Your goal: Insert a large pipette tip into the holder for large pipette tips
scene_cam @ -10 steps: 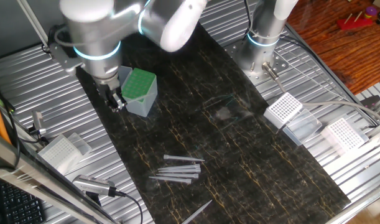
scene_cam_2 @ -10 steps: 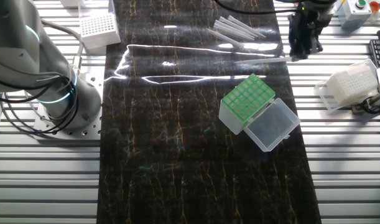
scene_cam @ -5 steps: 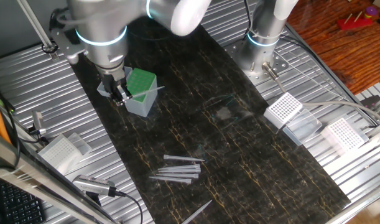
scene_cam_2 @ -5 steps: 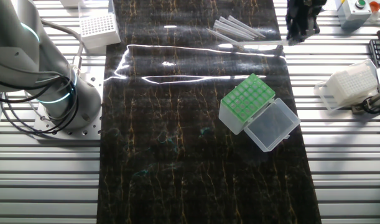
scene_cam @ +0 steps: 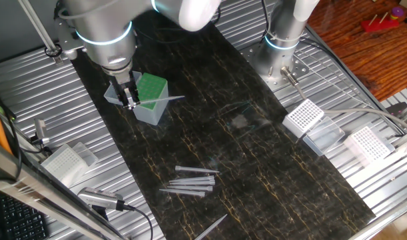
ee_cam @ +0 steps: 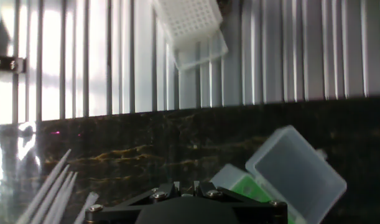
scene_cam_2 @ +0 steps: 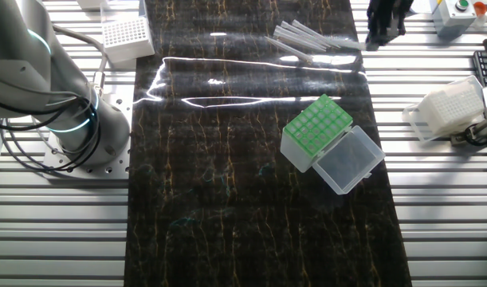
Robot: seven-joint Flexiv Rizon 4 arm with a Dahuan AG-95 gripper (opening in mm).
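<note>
**Inspector:** Gripper status?

**Recorder:** The gripper (scene_cam: 130,97) is closed on the large pipette tip (scene_cam: 162,100), held roughly level, its far end pointing right, passing in front of the holder for large pipette tips (scene_cam: 150,98).

**Inspector:** The holder?

**Recorder:** Green top up, on the dark mat (scene_cam: 256,153), just right of the fingers.

**Inspector:** Other stock?

**Recorder:** Loose tips (scene_cam: 190,180) lie clustered lower on the mat, well apart. White-grid racks (scene_cam: 303,117) sit at right.

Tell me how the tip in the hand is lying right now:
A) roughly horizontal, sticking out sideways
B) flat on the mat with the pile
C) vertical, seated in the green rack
A: the large pipette tip juts sideways from the hand, level above the green-topped holder.
</note>
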